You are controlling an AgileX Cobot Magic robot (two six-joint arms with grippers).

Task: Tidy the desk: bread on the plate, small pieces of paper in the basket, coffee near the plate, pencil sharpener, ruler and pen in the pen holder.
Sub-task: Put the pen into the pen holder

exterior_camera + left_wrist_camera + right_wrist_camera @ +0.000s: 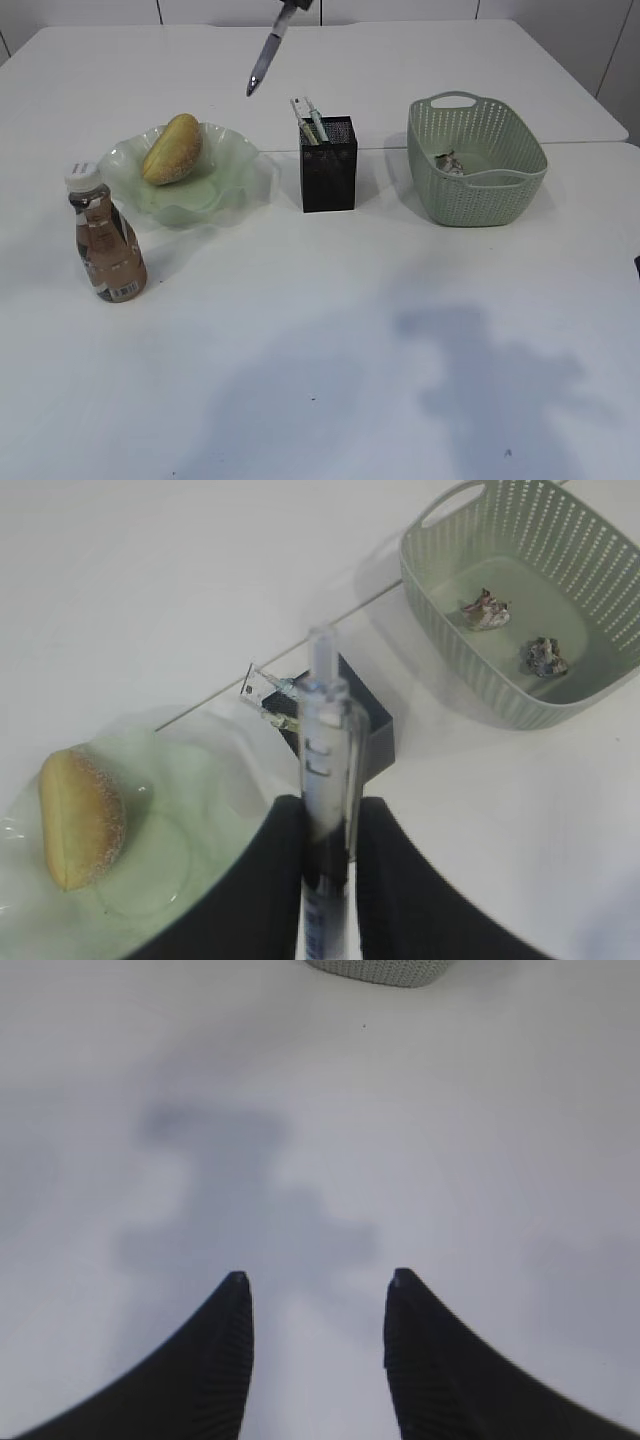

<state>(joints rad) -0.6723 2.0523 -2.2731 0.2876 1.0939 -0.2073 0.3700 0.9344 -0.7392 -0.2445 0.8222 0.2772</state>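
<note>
We've got the pen clamped mid-barrel in the left gripper, up over the desk btwn plate & holder; it's light, stiff, prob slick plastic, so we keep the pinch firm; right gripper is apart, empty.

the black left gripper is held up high, squeezed tight. the black right gripper is kept apart, pointed down.
</note>
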